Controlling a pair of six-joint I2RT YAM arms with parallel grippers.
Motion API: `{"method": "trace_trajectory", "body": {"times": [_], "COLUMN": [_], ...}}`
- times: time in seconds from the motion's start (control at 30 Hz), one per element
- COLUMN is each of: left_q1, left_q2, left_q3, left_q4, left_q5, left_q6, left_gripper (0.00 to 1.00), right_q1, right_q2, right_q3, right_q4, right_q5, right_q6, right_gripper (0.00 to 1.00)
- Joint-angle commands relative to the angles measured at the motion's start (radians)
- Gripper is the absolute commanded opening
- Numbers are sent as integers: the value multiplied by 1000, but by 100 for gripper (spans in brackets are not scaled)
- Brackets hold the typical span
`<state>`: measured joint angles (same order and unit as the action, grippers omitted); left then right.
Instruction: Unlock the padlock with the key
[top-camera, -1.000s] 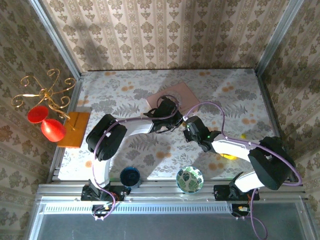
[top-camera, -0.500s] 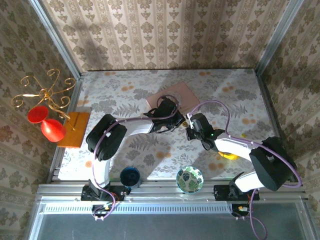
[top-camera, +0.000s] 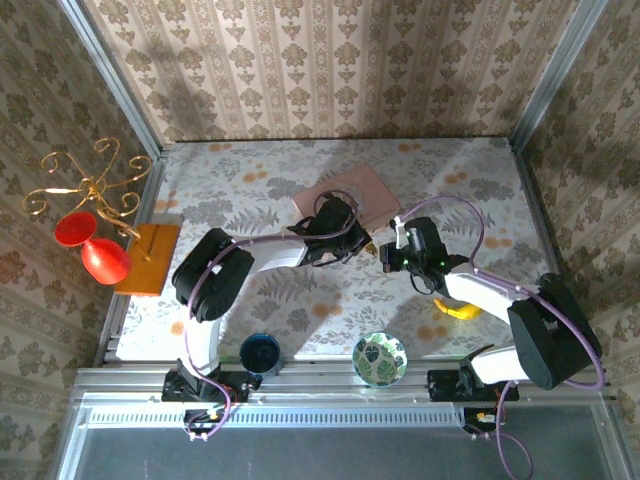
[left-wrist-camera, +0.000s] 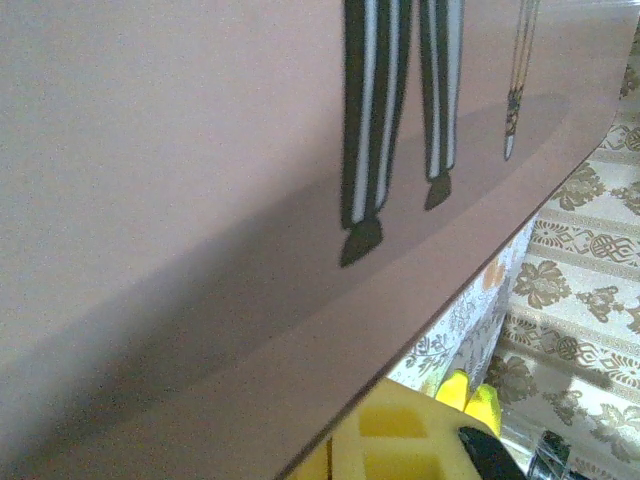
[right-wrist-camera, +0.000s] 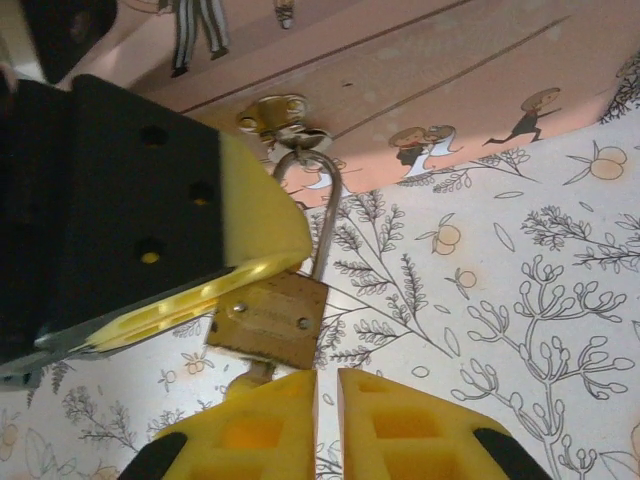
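The small brass padlock (right-wrist-camera: 270, 320) hangs by its thin shackle (right-wrist-camera: 325, 215) from the clasp (right-wrist-camera: 283, 113) of the pink box (right-wrist-camera: 420, 70). The key (right-wrist-camera: 248, 381) sticks out under the padlock, half hidden behind my right finger. In the right wrist view my left gripper's fingers (right-wrist-camera: 255, 225) lie shut over the padlock's upper left corner. My right gripper (right-wrist-camera: 327, 400) sits just below the padlock, its jaws a narrow gap apart with nothing between them. From above, the left gripper (top-camera: 352, 242) and right gripper (top-camera: 386, 257) meet at the front edge of the pink box (top-camera: 345, 190).
A banana (top-camera: 458, 308) lies under the right forearm. A blue bowl (top-camera: 261, 353) and a green patterned bowl (top-camera: 380, 359) sit at the near edge. An orange board (top-camera: 148, 257) and a gold stand with red glasses (top-camera: 105, 260) are at the left.
My right gripper has turned, still close to the padlock, and its jaws have parted slightly. The left arm has not moved.
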<state>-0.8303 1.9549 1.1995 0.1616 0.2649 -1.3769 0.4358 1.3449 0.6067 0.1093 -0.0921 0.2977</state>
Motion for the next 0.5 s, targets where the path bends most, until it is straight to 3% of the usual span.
{"method": "trace_trajectory", "body": {"times": [0.0, 0.13, 0.47], "left_q1": [-5, -6, -6], "left_q2": [-50, -44, -36], "left_q3": [3, 9, 21], "left_q4": [72, 72, 69], "left_q5": [46, 49, 57], "left_q6": [-23, -27, -31], "left_gripper": [0, 0, 0], "right_q1": [28, 69, 133], "right_q2": [-32, -21, 40], "right_q3": [7, 41, 133], "right_q4": [-59, -106, -182], "right_q5": [95, 155, 245], "right_q6": [-45, -83, -123], "right_gripper": [16, 23, 24]}}
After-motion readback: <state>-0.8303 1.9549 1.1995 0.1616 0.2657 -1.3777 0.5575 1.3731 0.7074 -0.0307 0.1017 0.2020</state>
